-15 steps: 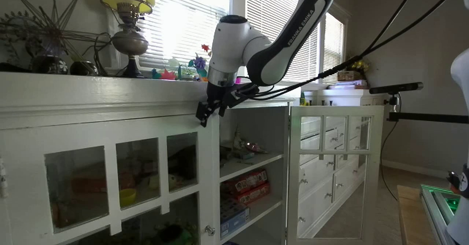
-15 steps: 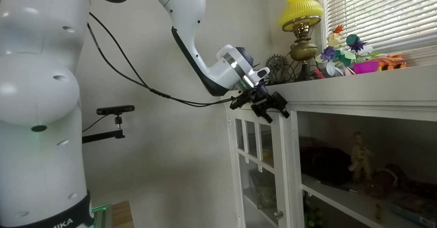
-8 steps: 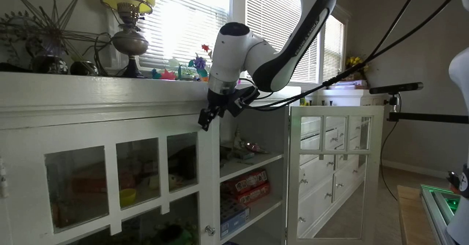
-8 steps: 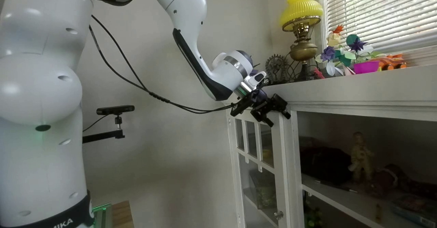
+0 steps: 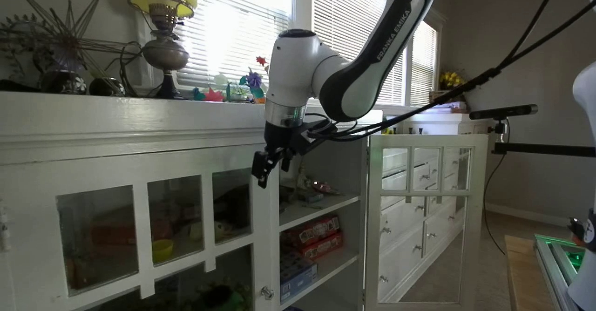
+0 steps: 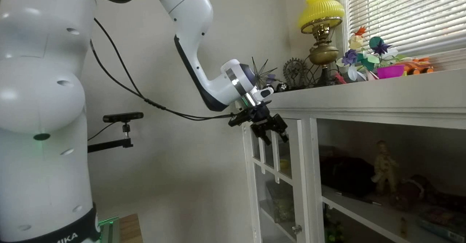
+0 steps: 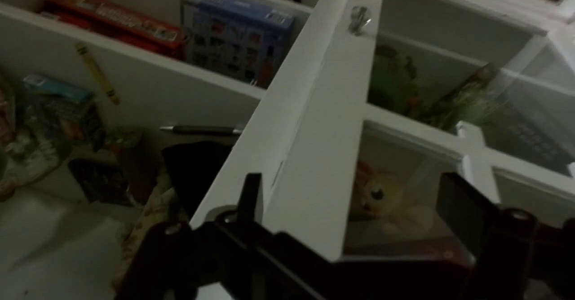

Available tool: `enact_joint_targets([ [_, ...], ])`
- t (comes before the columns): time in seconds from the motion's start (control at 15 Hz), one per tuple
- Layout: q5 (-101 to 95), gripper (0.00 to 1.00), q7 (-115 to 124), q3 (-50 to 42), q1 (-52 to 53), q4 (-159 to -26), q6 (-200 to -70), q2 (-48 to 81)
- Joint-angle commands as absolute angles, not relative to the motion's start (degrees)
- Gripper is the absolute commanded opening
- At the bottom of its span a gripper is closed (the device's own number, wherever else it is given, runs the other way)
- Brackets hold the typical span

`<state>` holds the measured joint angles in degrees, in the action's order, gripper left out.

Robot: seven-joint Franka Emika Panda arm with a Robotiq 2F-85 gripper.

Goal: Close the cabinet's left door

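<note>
Gripper (image 7: 352, 192): jaws wide apart, nothing held btw them. L door (image 5: 143, 255) is just ahead of the jaws, free edge & upper corner nearest. Looks closed or v. nearly so; can't tell if fully seated, nor if any tip touches it.

So step in hand is prob. a last nudge, or just a check & retreat. As spread in wrist view, one tip lines up w/ post (image 7: 289, 89), the other w/ pane (image 7: 415, 174): neither good for pushing. Better: bring jaws together 1st so both tips make one blunt pusher, then shift onto the door's wood strip btw post & pane. That's far from hinge (image 5: 4, 232) = best leverage. Go lower, toward knob (image 5: 267, 293), well below the jaws, but stop short of it so nothing snags. Push square to the front, slow & light; quit when the seam at post looks even. No pressing on pane, & none on post, b/c that moves nothing. Then back straight out. R door (image 5: 424, 192), swung out across the bay (image 5: 335, 162) from the jaws, isn't part of this; keep cables (image 5: 468, 86) off it.
</note>
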<state>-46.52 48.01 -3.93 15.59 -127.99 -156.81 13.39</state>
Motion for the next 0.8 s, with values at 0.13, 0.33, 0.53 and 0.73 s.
enact_joint_targets([
  [0.13, -39.0, 1.00, 43.5, -0.2, 15.1, -132.0, -158.5, 8.1],
  [0.33, -42.9, 0.97, 45.4, -1.6, 15.1, -130.6, -159.5, 7.7],
  [0.53, -46.6, 0.66, 46.6, -3.2, 15.1, -129.6, -161.5, 7.8],
  [0.73, -50.7, 0.44, 47.6, -5.0, 15.3, -128.8, -163.4, 8.3],
])
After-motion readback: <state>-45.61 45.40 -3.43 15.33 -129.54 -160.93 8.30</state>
